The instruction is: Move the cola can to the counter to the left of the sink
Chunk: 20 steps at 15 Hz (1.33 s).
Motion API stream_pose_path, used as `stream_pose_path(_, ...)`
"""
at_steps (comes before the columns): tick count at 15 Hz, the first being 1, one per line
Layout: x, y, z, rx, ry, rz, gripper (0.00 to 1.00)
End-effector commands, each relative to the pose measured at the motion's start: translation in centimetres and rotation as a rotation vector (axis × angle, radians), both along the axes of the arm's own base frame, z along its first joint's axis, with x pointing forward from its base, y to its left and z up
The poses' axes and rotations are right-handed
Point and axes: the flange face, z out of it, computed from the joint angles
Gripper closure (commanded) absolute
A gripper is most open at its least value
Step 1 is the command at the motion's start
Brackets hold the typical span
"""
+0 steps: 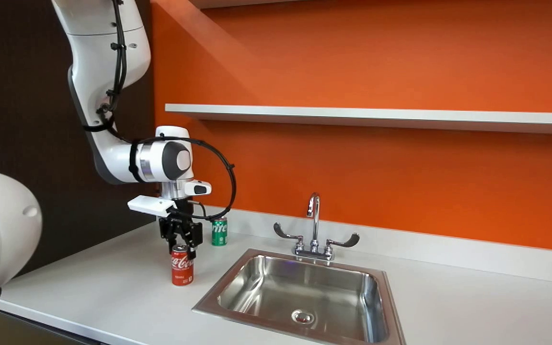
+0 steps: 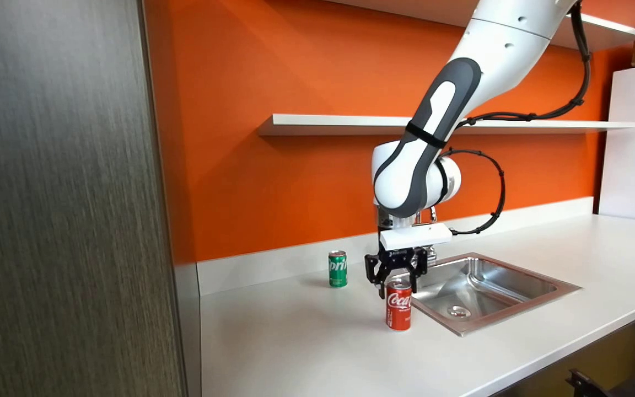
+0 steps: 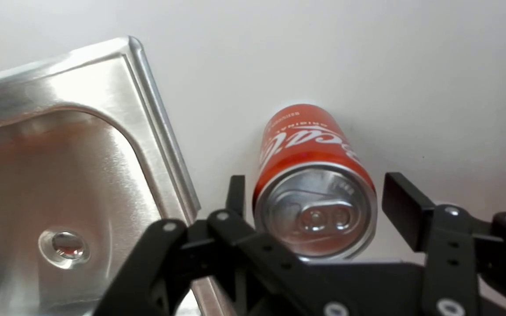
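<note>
Cola can (image 1: 182, 274) upright on counter (image 1: 108, 273), just L of sink (image 3: 147, 131) in both exterior views, w/ bare strip betw them; gripper (image 3: 316, 204) pointing down around can top, jaws wide, gap at each of 2 sides in wrist view; green can (image 1: 219, 233) standing farther back nr orange wall (image 1: 400, 191)

In an exterior view, the smooth white robot arm (image 1: 91, 86), trimmed in dark grey, slopes down from the upper left of the frame and bends rightward to a rounded white wrist joint (image 1: 176, 160), capped in dark grey, left of centre. Beneath it the black two-fingered gripper (image 3: 319, 202) points down. In the wrist view its black, block-shaped fingertips (image 3: 404, 210) stand spread apart, at the centre and right of the lower frame.
</note>
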Motion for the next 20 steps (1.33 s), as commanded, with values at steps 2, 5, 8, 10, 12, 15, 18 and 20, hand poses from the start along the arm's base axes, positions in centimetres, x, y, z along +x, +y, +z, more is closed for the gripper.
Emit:
stream_pose_path(2, -0.3, 0.5, 1.7, -0.006, -0.011, -0.011, 0.00)
stream_pose_path(5, -0.4, 1.0, 3.7, 0.000, -0.037, -0.008, 0.00)
stream_pose_path(8, -0.8, 1.7, 6.2, 0.004, -0.063, -0.003, 0.00)
stream_pose_path(10, -1.4, 2.4, 7.8, 0.002, -0.069, -0.002, 0.00)
stream_pose_path(12, -2.5, 3.0, 9.4, -0.002, -0.063, -0.005, 0.00)
stream_pose_path(15, -4.6, 3.7, 11.6, -0.006, -0.041, -0.008, 0.00)
stream_pose_path(18, -6.6, 3.9, 13.8, 0.022, -0.025, -0.025, 0.00)
stream_pose_path(20, -7.8, 3.8, 15.4, 0.046, -0.019, -0.019, 0.00)
